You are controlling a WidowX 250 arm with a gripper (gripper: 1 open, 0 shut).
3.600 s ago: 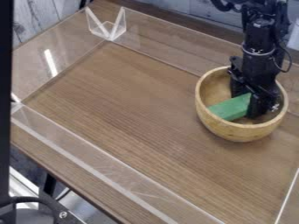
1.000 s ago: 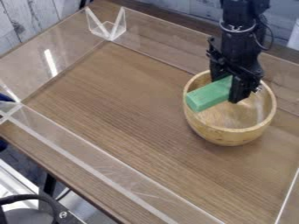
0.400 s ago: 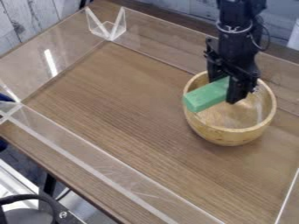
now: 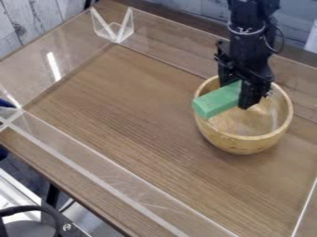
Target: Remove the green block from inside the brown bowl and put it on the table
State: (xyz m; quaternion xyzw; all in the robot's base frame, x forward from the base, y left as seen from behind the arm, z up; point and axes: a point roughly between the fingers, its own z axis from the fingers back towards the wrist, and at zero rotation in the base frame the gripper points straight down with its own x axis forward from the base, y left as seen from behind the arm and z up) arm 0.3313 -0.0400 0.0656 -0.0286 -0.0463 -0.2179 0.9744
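Note:
The brown bowl (image 4: pixel 246 126) sits on the table (image 4: pixel 124 120) toward the right side. My black gripper (image 4: pixel 244 91) points straight down over the bowl's back part and is shut on the green block (image 4: pixel 217 101). The block hangs tilted, its lower left end sticking out past the bowl's rim above the table, its upper right end pinched between my fingers. The block is lifted off the bowl's floor. Nothing else shows inside the bowl.
Low clear acrylic walls (image 4: pixel 62 157) border the tabletop on the front, left and back. A clear V-shaped acrylic stand (image 4: pixel 111 25) sits at the far back left corner. Bare wood stretches left of the bowl.
Since the earliest frame the gripper lifted the block out of the bowl's bottom and the bowl stands further left. Over the last second the block crept slightly left.

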